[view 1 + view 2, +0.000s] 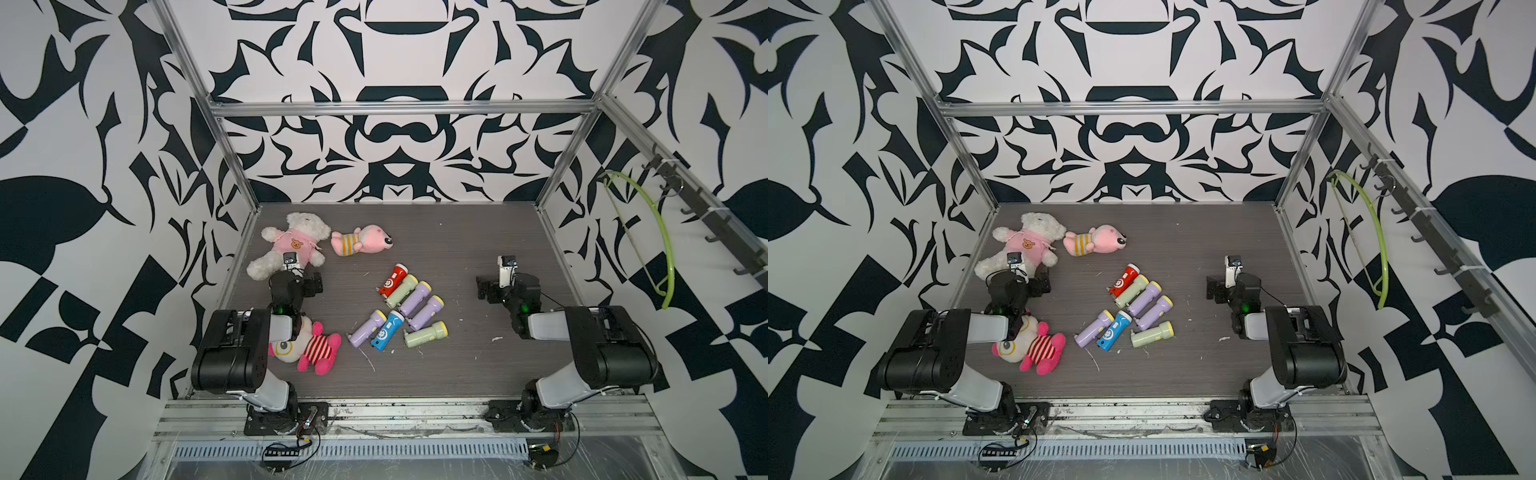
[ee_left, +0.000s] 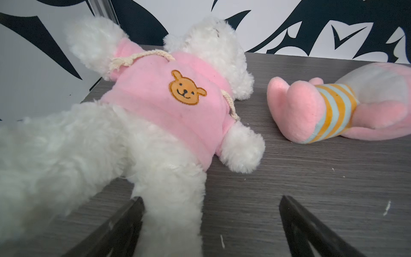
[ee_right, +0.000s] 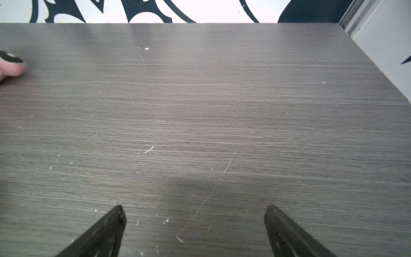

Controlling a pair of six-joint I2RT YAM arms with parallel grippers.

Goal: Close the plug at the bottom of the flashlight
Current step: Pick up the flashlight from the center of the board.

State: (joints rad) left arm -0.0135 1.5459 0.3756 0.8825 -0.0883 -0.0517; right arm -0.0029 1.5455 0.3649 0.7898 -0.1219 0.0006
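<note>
Several toy flashlights lie bunched in the middle of the table in both top views: a red one (image 1: pixel 392 282), two pale green ones (image 1: pixel 402 289) (image 1: pixel 426 333), three purple ones (image 1: pixel 415 297) and a blue one (image 1: pixel 387 330). Their plugs are too small to make out. My left gripper (image 2: pixel 210 200) (image 1: pixel 291 270) is open, well left of the flashlights, with a leg of the white teddy bear (image 2: pixel 164 100) lying between its fingers. My right gripper (image 3: pixel 194 209) (image 1: pixel 505 274) is open over bare table, to the right of the flashlights. Neither wrist view shows a flashlight.
The white teddy bear (image 1: pixel 291 245) in a pink top and a pink plush (image 1: pixel 361 241) lie at the back left. A pink-and-white plush in red stripes (image 1: pixel 311 349) lies under my left arm. Metal frame posts and patterned walls enclose the grey table (image 1: pixel 457 249).
</note>
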